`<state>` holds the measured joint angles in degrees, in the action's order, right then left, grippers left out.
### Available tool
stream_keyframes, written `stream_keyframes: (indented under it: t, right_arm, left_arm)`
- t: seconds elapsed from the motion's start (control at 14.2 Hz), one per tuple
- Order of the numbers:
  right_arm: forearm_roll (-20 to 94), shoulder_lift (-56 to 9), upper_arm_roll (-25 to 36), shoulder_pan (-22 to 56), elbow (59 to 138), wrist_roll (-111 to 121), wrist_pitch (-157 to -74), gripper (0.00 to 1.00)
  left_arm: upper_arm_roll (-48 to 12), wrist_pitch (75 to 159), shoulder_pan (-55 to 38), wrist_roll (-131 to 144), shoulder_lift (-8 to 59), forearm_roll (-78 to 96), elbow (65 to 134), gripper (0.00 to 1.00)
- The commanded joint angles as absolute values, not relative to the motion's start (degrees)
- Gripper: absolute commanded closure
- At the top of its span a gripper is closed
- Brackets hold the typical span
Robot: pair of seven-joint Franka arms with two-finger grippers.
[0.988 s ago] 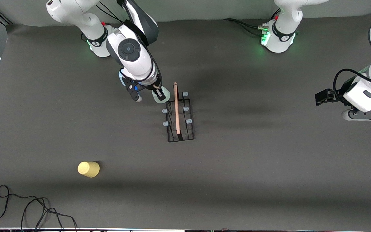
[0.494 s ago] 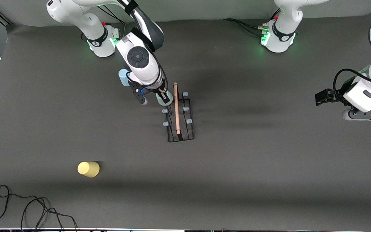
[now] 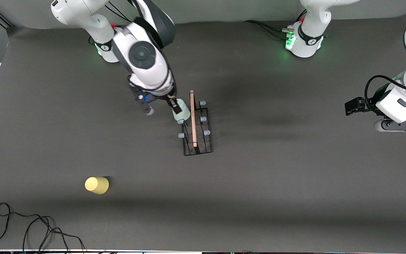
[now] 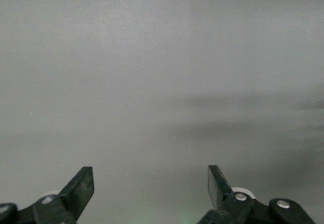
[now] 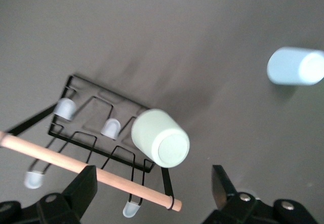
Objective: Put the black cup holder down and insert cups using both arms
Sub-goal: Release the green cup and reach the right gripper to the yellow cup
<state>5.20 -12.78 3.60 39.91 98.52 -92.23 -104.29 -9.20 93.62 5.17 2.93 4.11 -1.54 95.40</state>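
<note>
One yellow cup (image 3: 97, 185) sits well apart from the rack (image 3: 197, 131).

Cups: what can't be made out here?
- Peg under pale green cup: covered by the cup in front and right wrist views; seating unconfirmed.
- Light blue cup: hidden under the right arm in front view.
- Left wrist view: left gripper over bare table, no cups.

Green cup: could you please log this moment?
right gripper open over rack | green cup on rack | left gripper open, waiting
</note>
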Motion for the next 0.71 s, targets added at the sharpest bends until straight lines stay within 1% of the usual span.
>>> stream_keyframes:
  t: [0.0,0.21,0.42,0.49,0.63]
  right_arm:
    - [4.2,-13.4,10.2,40.1,91.1,-78.0,-96.4,0.00]
    - [4.2,-13.4,20.4,40.1,90.2,-55.3,-95.9,0.00]
    - [4.3,-14.5,31.6,39.7,90.1,-30.8,-98.4,0.00]
    - [4.4,-15.2,33.7,38.9,90.3,-23.6,-100.3,0.00]
    - [4.9,-15.8,34.4,34.4,90.2,-9.1,-103.8,0.00]
  left_arm:
    - [-9.3,93.5,5.4,2.2,3.6,-2.2,95.4,0.00]
    - [-9.3,93.5,5.4,2.2,3.6,-2.2,95.4,0.00]
    - [-9.3,93.5,5.4,2.2,3.6,-2.2,95.4,0.00]
    - [-9.3,93.5,5.4,2.1,3.7,-2.2,95.4,0.00]
    - [-9.3,93.5,5.4,2.1,3.6,-2.2,95.4,0.00]
